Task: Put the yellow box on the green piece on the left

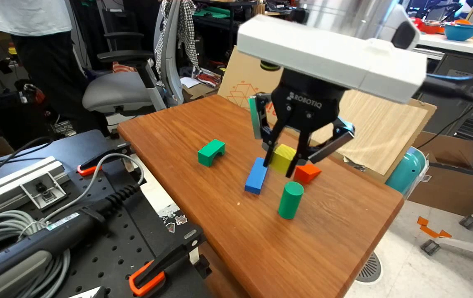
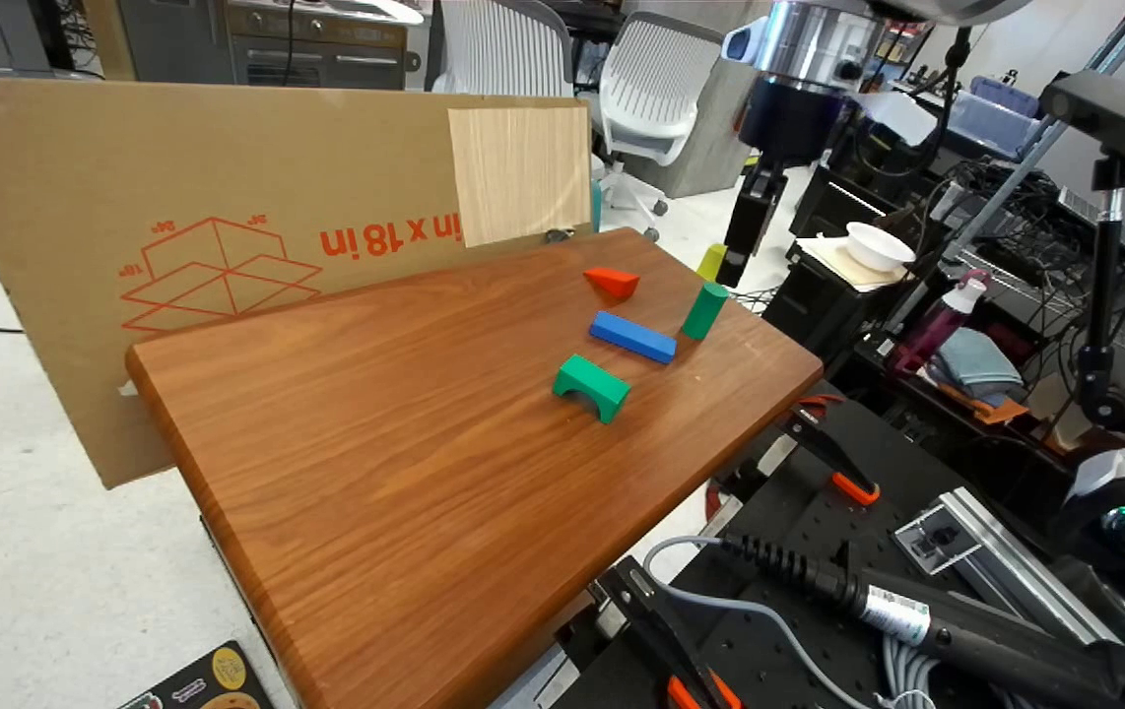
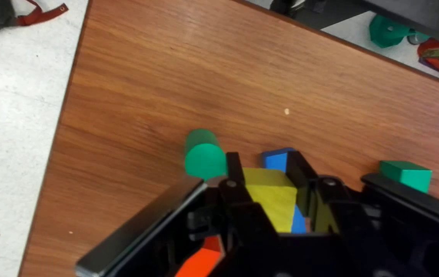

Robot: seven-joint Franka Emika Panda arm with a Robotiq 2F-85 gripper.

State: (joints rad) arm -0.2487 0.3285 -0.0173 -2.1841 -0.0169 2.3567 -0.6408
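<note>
The hand (image 1: 278,166) gripped the yellow box (image 3: 275,200), suspended above the counter (image 1: 228,215). The likely target, the arched green piece (image 1: 210,152), lay well apart toward the left of frame in an exterior view, with the blue bar (image 1: 256,176) between; the next move appeared to call for a sideways carry before any lowering.

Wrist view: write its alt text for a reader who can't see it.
A black end effector grips the yellow box above a wooden tabletop. A green cylinder stands left of the box, which partly hides a blue bar. A red-orange block shows partly at the bottom, the green piece partly at the right.
</note>
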